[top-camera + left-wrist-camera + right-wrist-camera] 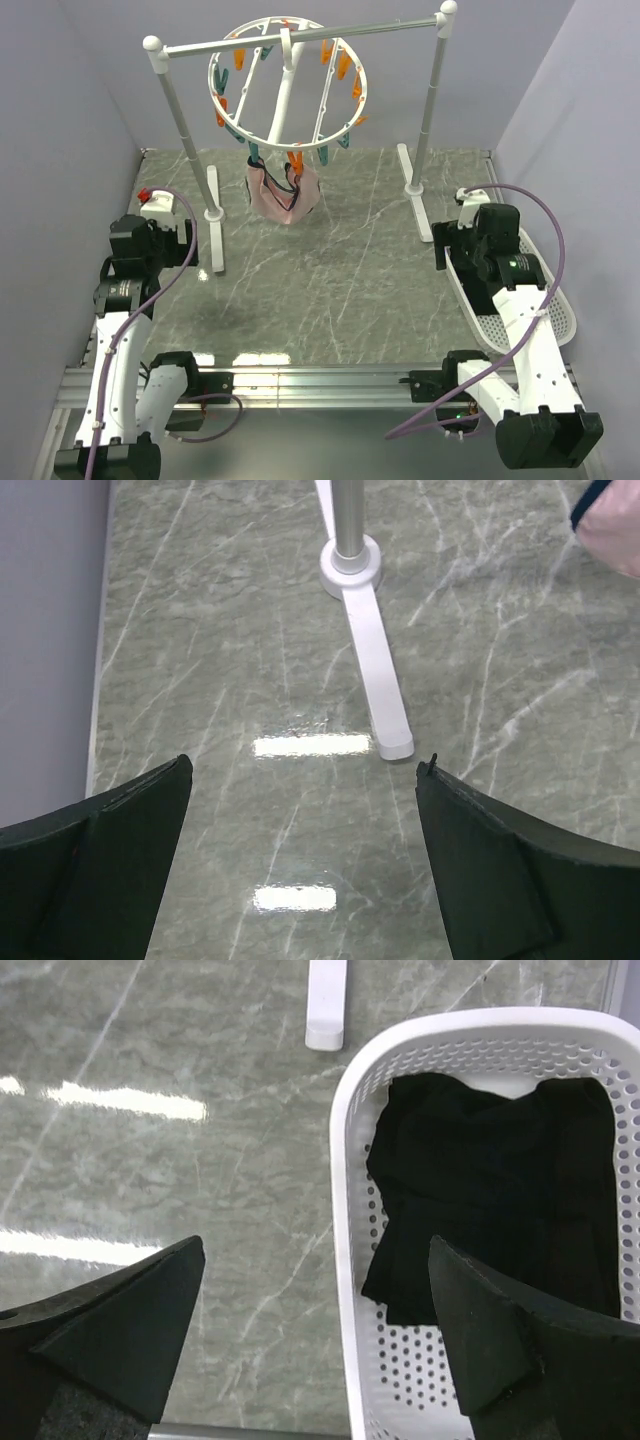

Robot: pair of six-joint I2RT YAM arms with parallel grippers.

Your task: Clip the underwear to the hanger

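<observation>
**Both hands released, shorts lying in the basket**

The black underwear (500, 1190) lies crumpled inside a white perforated basket (345, 1210) at abt 4 o'clock on the bench (340, 290), tight against the R edge. It fills most of the basket's far half in the R wrist view and isn't clipped to anything.

The right hand (318, 1245) hangs above the basket's L rim with its fingers spread wide and nothing between them. One finger is over bare bench, the other over the basket, near the fabric's near edge. Whether it touches the cloth I can't tell.

The hanger (283, 105) is up at 12 o'clock, hooked on the crossbar of the white rail stand (430, 100), ring tilted, with orange and teal clothespins (343, 65) around its rim. A pink garment (283, 195) with dark trim dangles from the pins at the ring's 6 o'clock.

The left hand (305, 768) is at abt 9 o'clock, also released, fingers wide apart and gripping nothing. It's over bare marbled bench, just short of the stand's L foot (375, 670), well apart from the shorts.
</observation>
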